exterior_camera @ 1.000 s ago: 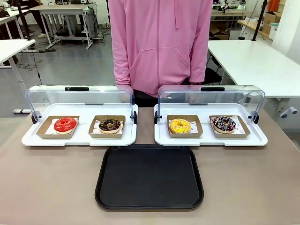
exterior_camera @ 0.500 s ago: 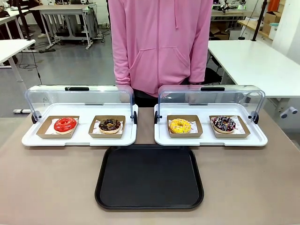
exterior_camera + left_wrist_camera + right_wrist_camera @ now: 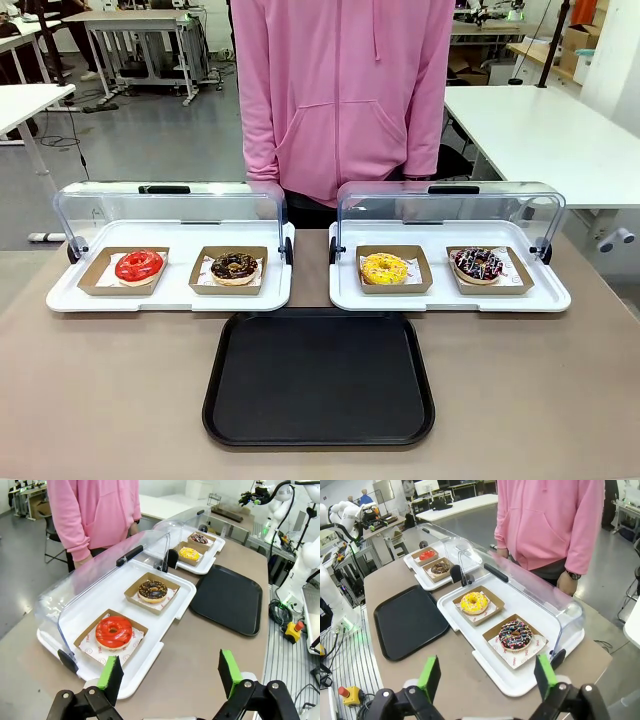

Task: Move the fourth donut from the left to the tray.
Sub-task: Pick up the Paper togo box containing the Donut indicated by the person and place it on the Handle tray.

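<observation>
Left claw (image 3: pixel 170 672) and right claw (image 3: pixel 487 675) gape wide, empty; chocolate-glazed sprinkled ring donut (image 3: pixel 478 264) rests at white plastic tray's (image 3: pixel 450 300) right end

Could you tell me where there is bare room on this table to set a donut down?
The black tray is bare across its whole floor. Bare table lies on either side of it. The left white tray and right white tray are crowded: each holds two donuts in cardboard trays, the sprinkled donut rightmost.
</observation>
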`<state>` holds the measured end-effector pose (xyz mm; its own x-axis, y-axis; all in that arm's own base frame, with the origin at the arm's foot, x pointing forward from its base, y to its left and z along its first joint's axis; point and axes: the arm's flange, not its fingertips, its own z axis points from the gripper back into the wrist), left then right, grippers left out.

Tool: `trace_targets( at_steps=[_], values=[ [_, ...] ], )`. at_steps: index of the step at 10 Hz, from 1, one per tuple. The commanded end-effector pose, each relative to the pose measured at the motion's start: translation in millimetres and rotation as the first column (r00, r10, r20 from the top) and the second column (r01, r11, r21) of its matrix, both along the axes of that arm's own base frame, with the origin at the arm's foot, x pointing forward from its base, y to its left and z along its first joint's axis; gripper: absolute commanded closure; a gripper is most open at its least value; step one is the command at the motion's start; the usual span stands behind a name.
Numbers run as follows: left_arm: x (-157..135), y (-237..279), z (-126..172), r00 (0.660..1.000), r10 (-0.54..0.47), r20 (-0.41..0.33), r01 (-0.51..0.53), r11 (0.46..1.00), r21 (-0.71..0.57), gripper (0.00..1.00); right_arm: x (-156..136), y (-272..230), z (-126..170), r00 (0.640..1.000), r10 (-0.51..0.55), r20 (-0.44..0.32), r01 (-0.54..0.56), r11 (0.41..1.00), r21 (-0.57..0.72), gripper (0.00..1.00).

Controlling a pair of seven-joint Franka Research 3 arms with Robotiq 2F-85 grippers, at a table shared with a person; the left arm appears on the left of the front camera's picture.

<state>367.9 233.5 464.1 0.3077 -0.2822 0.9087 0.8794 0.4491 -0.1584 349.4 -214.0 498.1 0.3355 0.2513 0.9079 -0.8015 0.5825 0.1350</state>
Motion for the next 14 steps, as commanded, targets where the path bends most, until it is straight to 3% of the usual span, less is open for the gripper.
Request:
trace_targets(
  at_steps=[1,14],
  values=[
    [0.4,1.8,0.8,1.000,-0.011,0.026,0.011,1.000,-0.011,0.00,3.5,-1.4,1.5,0.999,0.008,0.038,-0.008,1.000,0.010,0.00],
    [0.4,1.8,0.8,1.000,-0.011,0.026,0.011,1.000,-0.011,0.00,3.5,-1.4,1.5,0.999,0.008,0.038,-0.008,1.000,0.010,0.00]
  ],
)
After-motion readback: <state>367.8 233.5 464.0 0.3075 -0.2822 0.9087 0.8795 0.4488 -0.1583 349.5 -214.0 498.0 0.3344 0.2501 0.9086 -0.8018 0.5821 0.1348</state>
